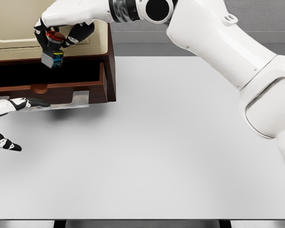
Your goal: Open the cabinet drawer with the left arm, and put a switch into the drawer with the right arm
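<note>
Switch (pixel 53 53) sits pinched in the right hand (pixel 61 34) above the open drawer (pixel 47 80) — lower it well inside before releasing; left hand (pixel 9 105), fingers spread, holds nothing over the worktop (pixel 180 142).

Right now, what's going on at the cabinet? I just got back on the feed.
The right hand reaches across from the right side and holds the switch, with its red top and grey body, above the open drawer of the cabinet. The switch is not yet released. The left hand sits open at the left edge, just in front of the drawer, holding nothing. The white table lies below.
</note>
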Robot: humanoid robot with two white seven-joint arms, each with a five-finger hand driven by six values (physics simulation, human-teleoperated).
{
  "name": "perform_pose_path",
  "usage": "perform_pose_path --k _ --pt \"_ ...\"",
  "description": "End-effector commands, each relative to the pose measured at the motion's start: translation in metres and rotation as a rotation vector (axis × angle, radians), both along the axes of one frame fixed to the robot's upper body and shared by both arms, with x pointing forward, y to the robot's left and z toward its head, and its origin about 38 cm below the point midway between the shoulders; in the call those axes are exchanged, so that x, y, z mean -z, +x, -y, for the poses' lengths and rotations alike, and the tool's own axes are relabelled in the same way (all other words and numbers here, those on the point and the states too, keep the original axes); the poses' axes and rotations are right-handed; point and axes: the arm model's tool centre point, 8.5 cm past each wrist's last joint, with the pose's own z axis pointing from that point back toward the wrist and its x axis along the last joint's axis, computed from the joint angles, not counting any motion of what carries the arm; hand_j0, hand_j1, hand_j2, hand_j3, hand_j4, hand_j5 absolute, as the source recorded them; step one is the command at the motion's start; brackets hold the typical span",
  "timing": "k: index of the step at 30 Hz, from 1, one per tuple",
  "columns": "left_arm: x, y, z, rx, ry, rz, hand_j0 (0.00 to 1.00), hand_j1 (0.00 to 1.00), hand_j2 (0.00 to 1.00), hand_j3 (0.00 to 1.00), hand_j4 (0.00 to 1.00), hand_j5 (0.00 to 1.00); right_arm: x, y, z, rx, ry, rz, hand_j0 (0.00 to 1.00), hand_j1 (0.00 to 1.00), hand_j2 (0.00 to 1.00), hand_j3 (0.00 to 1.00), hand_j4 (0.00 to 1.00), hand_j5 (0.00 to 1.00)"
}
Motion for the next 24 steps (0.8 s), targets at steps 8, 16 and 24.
perform_pose_path --k 8,16,24 --pt "-0.012 0.004 -0.003 -0.014 -0.002 0.031 1.00 1.00 1.00 1.00 1.00 1.00 -0.002 0.008 0.006 0.039 0.018 0.038 0.49 0.49 0.49 0.49 0.49 0.49" --pt "-0.018 0.003 -0.006 -0.015 0.014 0.040 1.00 1.00 1.00 1.00 1.00 1.00 0.004 0.009 0.008 0.045 0.022 0.023 0.49 0.49 0.49 0.49 0.49 0.49" --pt "-0.019 0.002 -0.008 -0.018 0.024 0.036 1.00 1.00 1.00 1.00 1.00 1.00 0.009 0.009 0.008 0.046 0.020 0.013 0.50 0.50 0.50 0.50 0.50 0.50"
